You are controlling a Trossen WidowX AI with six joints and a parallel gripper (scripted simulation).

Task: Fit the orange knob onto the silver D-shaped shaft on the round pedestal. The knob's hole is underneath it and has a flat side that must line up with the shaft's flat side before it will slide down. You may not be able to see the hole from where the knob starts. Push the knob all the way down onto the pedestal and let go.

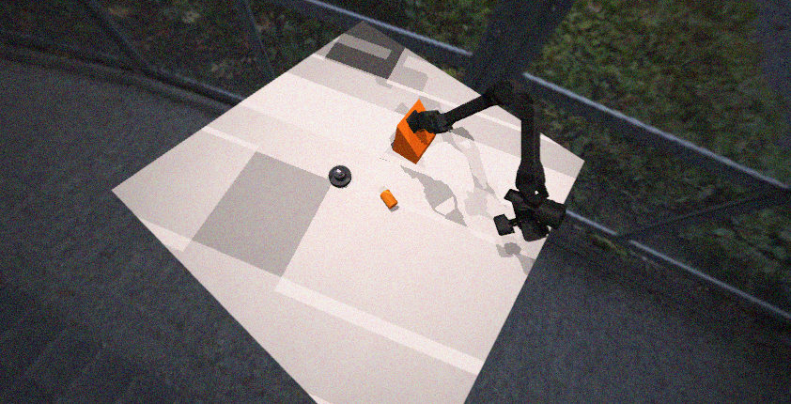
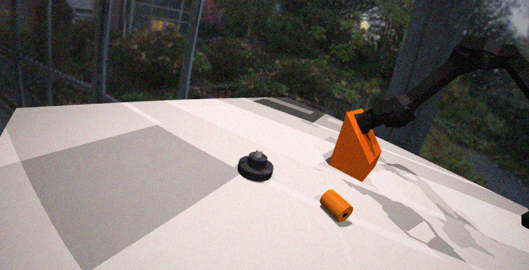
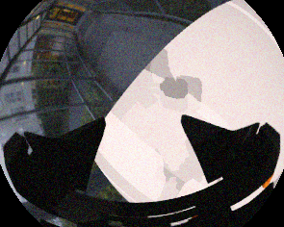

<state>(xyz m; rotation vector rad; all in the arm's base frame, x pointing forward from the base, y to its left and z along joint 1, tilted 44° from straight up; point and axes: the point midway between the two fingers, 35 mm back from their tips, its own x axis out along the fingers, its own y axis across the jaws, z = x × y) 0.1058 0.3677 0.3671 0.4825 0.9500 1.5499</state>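
The orange knob (image 1: 388,198) (image 2: 336,205) lies on its side on the table. Its dark hole faces the front right in the exterior view; the flat side of the hole is too small to make out. The round black pedestal (image 1: 336,181) (image 2: 255,172) stands left of the knob. Its silver shaft (image 1: 339,171) (image 2: 259,153) points up, bare; its flat side cannot be made out. My gripper (image 1: 512,211) (image 3: 143,119) is open and empty, near the table's right edge in the top view, well away from the knob. Only a dark bit shows at the right edge of the exterior view.
An orange wedge-shaped block (image 1: 408,144) (image 2: 349,153) stands behind the knob, with the arm's black base on its sloping face. The table (image 1: 354,323) (image 2: 207,227) carries grey shadow patches. A small orange patch (image 3: 268,182) shows at the lower right of the wrist view; I cannot tell what it is.
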